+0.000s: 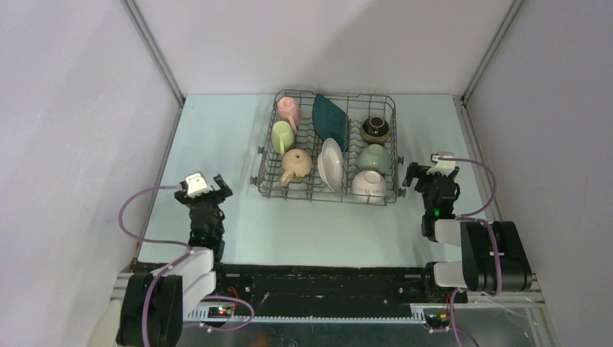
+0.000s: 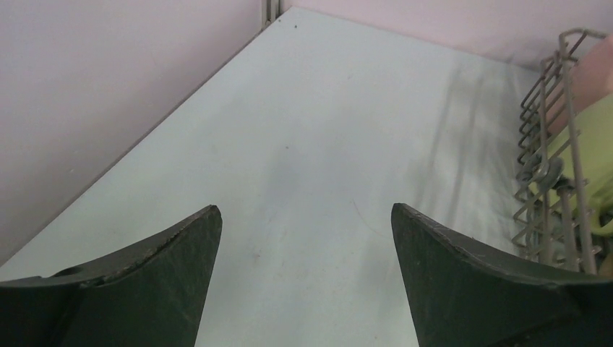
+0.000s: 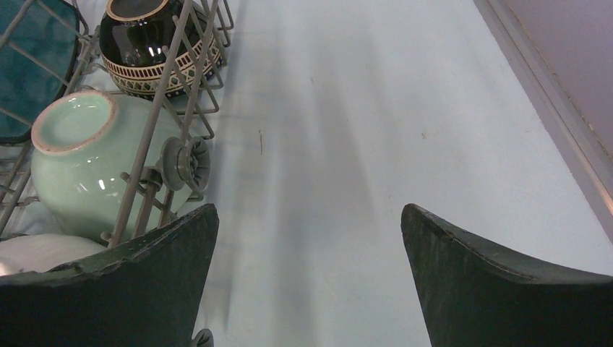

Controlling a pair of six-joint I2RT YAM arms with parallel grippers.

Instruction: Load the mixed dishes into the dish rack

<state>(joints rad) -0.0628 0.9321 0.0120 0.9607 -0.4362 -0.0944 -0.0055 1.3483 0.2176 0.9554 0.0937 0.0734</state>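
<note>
In the top view I see the dish rack point(image 1: 325, 196) in the upper middle of the frame, its long axis going from left to right, and all the dishes I can count are inside it: in the left column the pink mug point(image 1: 289, 110), the light-green mug point(image 1: 283, 135) and the tan teapot point(image 1: 296, 163); in the middle the dark teal plate point(image 1: 329, 116) and the white plate point(image 1: 331, 165), both on edge; in the right column the dark brown bowl point(image 1: 376, 129), the pale green bowl point(image 1: 373, 157) and the white bowl point(image 1: 368, 183). The left gripper point(image 1: 204, 186) is at lower left, well apart from the rack, and the right gripper point(image 1: 431, 173) is just beside its right end, so the right arm is the nearer one. In the left wrist view the jaws are spread wide with only bare table point(image 2: 303, 130) between them, and the rack wall is at the right edge. In the right wrist view the jaws are also spread and grasp nothing; the rack corner with the pale green bowl is at the left side. I judge the loading finished, with no dish left to fetch
</note>
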